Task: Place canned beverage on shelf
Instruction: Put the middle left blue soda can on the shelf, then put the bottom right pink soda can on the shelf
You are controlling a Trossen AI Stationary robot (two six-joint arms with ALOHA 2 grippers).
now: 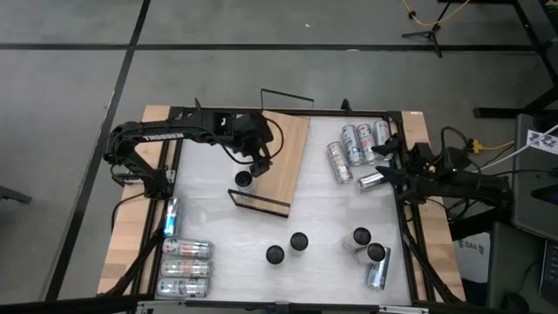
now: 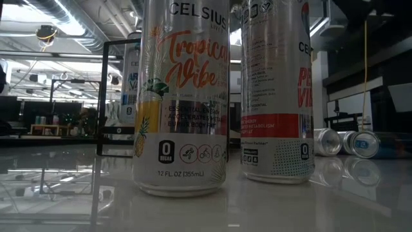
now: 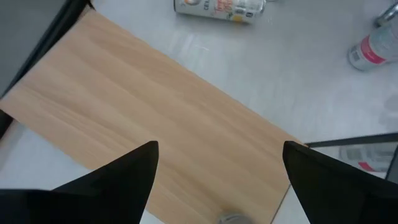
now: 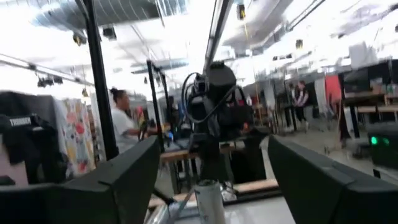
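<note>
The shelf (image 1: pixel 281 157), a light-wood board with a black wire rail at each short end, lies slantwise at the table's far middle. It also shows in the left wrist view (image 3: pixel 155 112). One upright can (image 1: pixel 243 180) stands at the shelf's near left corner, and its top shows in the left wrist view (image 3: pixel 231 219). My left gripper (image 1: pixel 258 164) hovers open just above and beside that can, touching nothing. My right gripper (image 1: pixel 388 171) is open at the table's right side. A lying silver can (image 1: pixel 370 180) rests on its side in front of it and an upright one farther off shows between the fingers in the right wrist view (image 4: pixel 208 199).
Several cans lie at the far right (image 1: pixel 357 144) and at the near left (image 1: pixel 185 266). Upright cans stand near the front middle (image 1: pixel 275 254), (image 1: pixel 299 241) and the front right (image 1: pixel 360 235). The first two fill the low view (image 2: pixel 182 96). The table's black frame (image 1: pixel 410 227) borders the sides.
</note>
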